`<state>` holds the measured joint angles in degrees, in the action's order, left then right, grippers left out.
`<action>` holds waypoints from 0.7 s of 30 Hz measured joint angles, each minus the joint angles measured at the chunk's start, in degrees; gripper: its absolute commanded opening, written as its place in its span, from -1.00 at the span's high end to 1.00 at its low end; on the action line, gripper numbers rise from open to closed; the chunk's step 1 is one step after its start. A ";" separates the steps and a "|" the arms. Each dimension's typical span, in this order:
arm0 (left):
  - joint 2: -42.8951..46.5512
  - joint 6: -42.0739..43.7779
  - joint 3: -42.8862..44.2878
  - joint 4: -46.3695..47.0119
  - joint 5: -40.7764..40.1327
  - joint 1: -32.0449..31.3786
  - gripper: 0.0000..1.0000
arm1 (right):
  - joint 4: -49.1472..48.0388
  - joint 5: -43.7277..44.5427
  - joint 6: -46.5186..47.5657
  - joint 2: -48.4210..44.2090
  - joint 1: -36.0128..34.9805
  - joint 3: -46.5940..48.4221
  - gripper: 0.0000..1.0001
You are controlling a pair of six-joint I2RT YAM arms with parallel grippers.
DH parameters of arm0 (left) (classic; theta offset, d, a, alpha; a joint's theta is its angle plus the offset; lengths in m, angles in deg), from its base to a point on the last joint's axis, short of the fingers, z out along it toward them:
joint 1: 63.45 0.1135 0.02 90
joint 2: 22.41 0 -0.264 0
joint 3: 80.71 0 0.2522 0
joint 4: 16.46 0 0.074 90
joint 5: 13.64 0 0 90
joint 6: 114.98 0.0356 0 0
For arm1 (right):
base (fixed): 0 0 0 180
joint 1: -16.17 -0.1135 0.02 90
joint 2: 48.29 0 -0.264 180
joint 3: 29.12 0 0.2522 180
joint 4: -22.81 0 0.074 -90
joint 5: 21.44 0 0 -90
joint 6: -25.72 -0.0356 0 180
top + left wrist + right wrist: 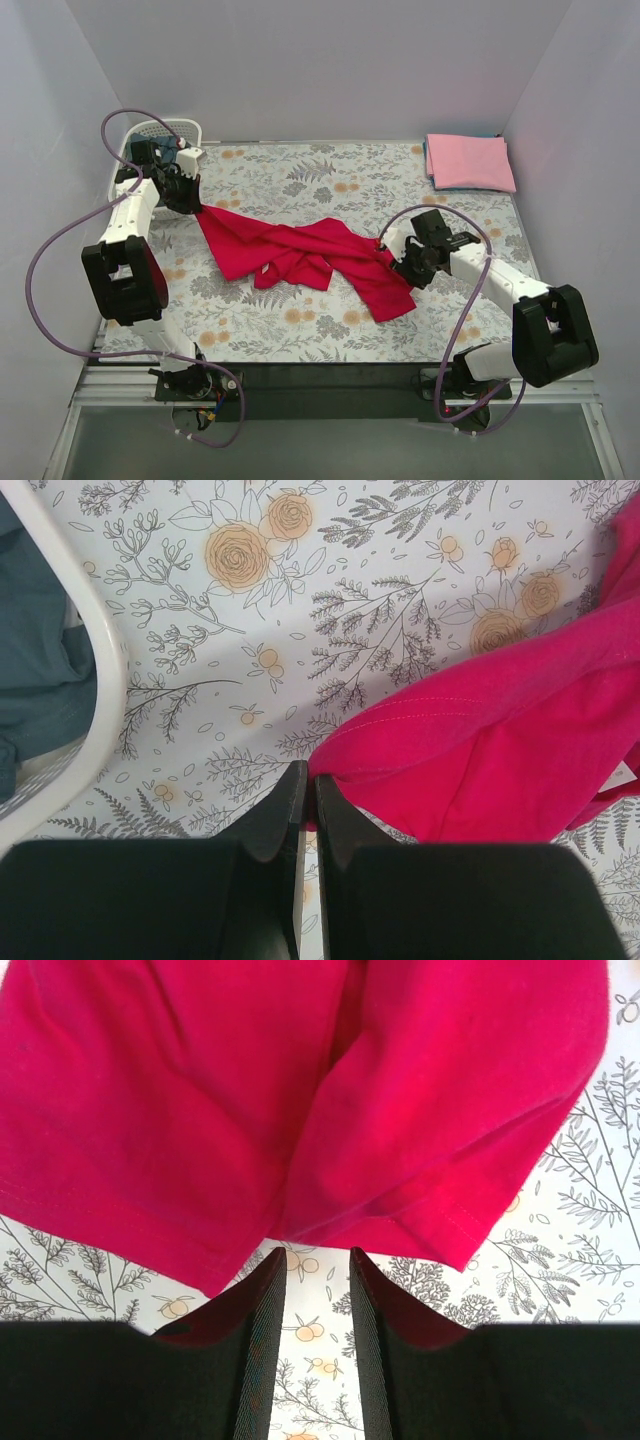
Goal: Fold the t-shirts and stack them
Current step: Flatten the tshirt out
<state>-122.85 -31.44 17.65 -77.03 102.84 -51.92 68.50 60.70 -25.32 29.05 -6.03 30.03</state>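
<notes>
The red t-shirt (pixel 300 252) lies crumpled across the middle of the floral cloth. My left gripper (pixel 193 204) is shut on its upper left corner; in the left wrist view (pixel 310 780) red cloth (pixel 480 750) is pinched between the closed jaws. My right gripper (pixel 385 243) sits at the shirt's right edge; in the right wrist view (pixel 315 1258) it is open, with the red hem (pixel 400 1210) just beyond the tips and nothing between them. The pink t-shirt (pixel 468 162) lies folded at the back right. The slate-blue t-shirt (pixel 35 670) lies in the basket.
The white lattice basket (pixel 172 131) stands at the back left corner, its rim (pixel 95 670) close to my left gripper. The floral grey cloth (pixel 330 175) covers the table. Walls close in at the back and sides.
</notes>
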 measured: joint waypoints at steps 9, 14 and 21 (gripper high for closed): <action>0.00 -0.02 0.55 -0.17 -0.02 0.00 1.00 | -1.90 0.04 0.22 0.50 -1.97 -1.73 0.26; 0.00 -0.02 0.55 -0.17 -0.02 0.00 1.00 | -2.56 0.72 0.28 1.20 -2.32 -3.15 0.27; 0.00 0.02 0.52 -0.17 -0.04 0.00 1.00 | -4.42 2.78 0.20 3.28 -2.58 -3.21 0.31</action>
<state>-122.85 -31.42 18.17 -77.20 102.80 -51.92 64.08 63.47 -25.12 32.33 -8.61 26.82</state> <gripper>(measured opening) 0.023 0.350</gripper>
